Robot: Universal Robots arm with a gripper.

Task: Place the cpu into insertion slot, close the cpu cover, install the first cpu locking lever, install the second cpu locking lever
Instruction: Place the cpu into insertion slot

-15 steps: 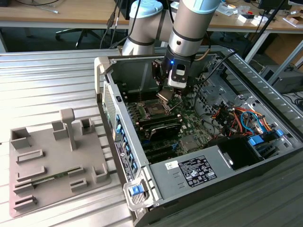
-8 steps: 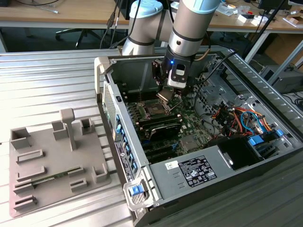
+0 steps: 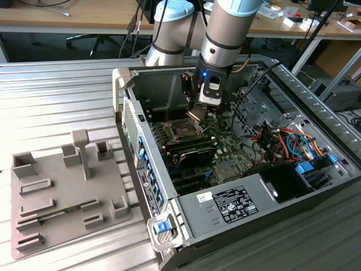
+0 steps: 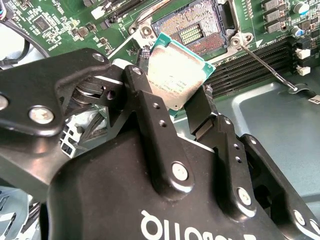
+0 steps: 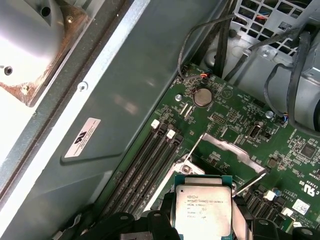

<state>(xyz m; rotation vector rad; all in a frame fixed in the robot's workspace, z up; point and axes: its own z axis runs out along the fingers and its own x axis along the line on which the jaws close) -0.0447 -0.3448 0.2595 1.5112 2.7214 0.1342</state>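
My gripper (image 3: 198, 113) hangs inside the open computer case, just above the green motherboard (image 3: 225, 148). It is shut on the cpu (image 4: 175, 75), a small silver-tan square with a green edge, pinched between the black fingers (image 4: 150, 115). The cpu (image 5: 202, 210) is tilted and held a little above and beside the insertion slot (image 4: 195, 25), whose dark pin field lies bare. In the exterior view the insertion slot (image 3: 183, 129) sits just below the gripper. The silver cpu cover (image 5: 227, 147) stands raised open. A thin locking lever (image 4: 262, 62) is swung out beside the socket.
Black memory slots (image 5: 150, 160) run alongside the socket. The case's grey wall (image 5: 115, 100) is close by, and cable bundles (image 3: 282, 138) lie toward the exterior view's right. A grey fixture tray (image 3: 62, 192) sits outside the case on the exterior view's left.
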